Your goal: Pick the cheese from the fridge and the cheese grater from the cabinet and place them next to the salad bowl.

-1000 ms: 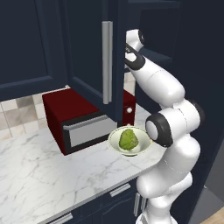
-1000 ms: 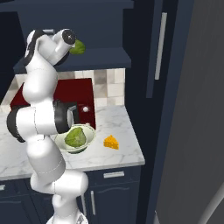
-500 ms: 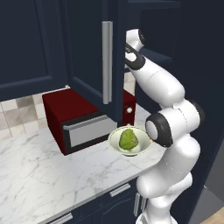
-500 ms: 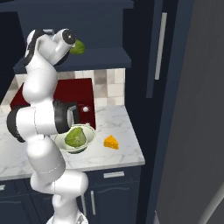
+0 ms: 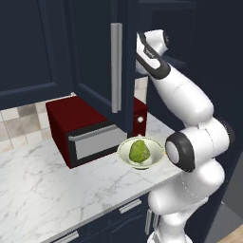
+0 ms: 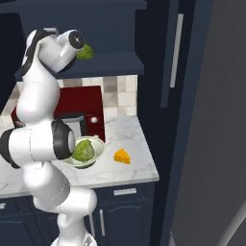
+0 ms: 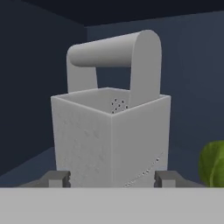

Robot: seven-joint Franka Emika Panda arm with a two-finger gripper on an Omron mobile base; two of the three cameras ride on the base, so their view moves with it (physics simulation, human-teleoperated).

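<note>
Hand view: end effector is open wide in front of the cheese grater inside the cabinet, grasp not yet made; cheese already near desk's right edge beside salad bowl.

Marble counter, pale with grey veining, carrying the salad bowl with its green lettuce lump, partly behind the white arm; the cheese, a small orange-yellow wedge, lies just beside the bowl on its right, apart from it. Dark red box appliance with a silver-framed front stands at the back against the tiled wall. Arm reaches up to the dark navy cabinet, where a loose green lump sits at the hand's end; a navy door with a long vertical silver bar handle stands to the right.
</note>
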